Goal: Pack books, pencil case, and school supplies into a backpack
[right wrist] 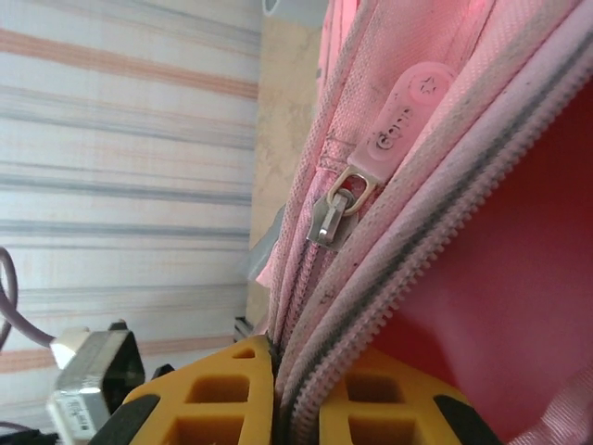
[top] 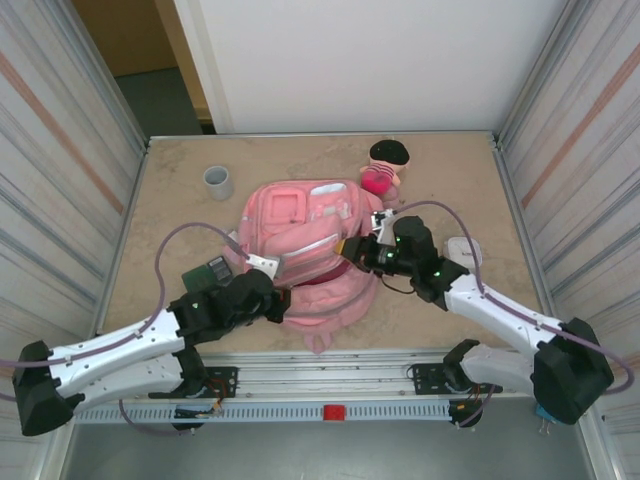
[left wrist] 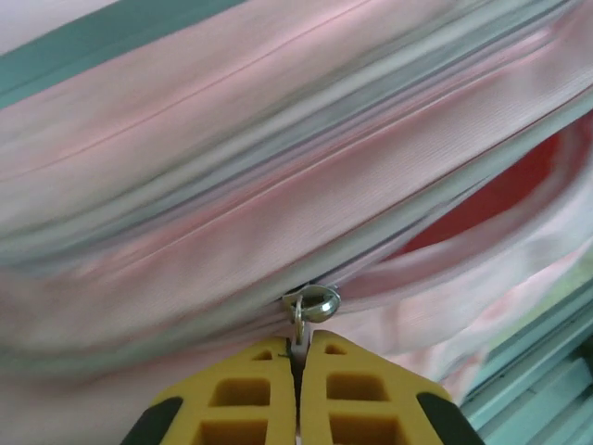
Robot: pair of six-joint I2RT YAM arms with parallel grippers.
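Backpack (left wrist: pixel 232 185) fabric blurred in left wrist view; zipper pull (left wrist: pixel 310 306) tab apparently hidden between yellow pads (left wrist: pixel 241 399).

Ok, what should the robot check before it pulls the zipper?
1. Left gripper shut on the zipper pull: ok.
2. Right gripper pinching the backpack edge beside the zipper teeth: ok.
3. Zipper partly open, red lining showing: ok.
4. Gap wide enough for packing: cannot tell.
5. Cup stands apart from the backpack: ok.
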